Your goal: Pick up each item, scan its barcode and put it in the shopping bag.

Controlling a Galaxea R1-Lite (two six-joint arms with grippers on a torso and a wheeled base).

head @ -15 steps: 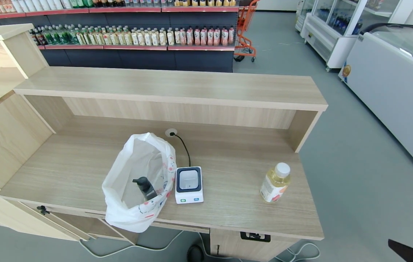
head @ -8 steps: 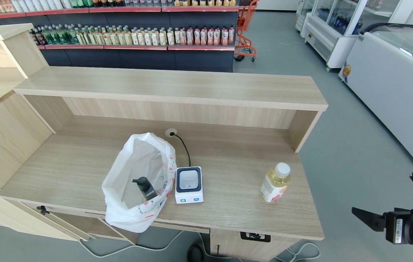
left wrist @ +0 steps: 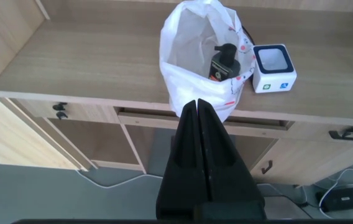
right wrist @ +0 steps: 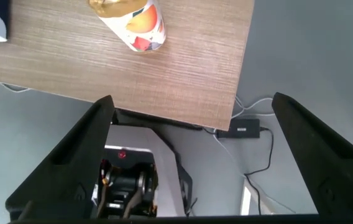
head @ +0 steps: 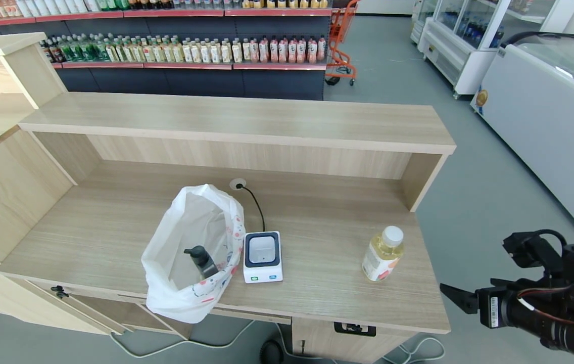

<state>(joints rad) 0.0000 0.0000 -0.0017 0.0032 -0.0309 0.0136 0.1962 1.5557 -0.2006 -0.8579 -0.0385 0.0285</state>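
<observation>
The drink bottle point(head: 383, 254) is stood upright at the right end of the bench point(head: 317, 217), close to the near right corner & well apart from scanner and bag. It is not yet scanned, so it is judged the next item to be taken. The right pincer point(right wrist: 194, 102) is held released, fingers spread wide w/ nothing btwn them, just off that near right corner & pointed toward the bottle. The wide gap is presumably meant to let the bottle's body pass between the fingers. The scanner point(head: 262, 256) is set window-up at mid bench, just beside the shopping bag point(head: 191, 253) on its left, prob. so little travel is needed from scan to drop. The bag is propped w/ its mouth open, and a dark pump bottle point(head: 201, 261) is already lodged inside. The left pincer point(left wrist: 196, 109) is held clenched on nothing, off the near edge of the bench in line w/ the bag, out of the way.
</observation>
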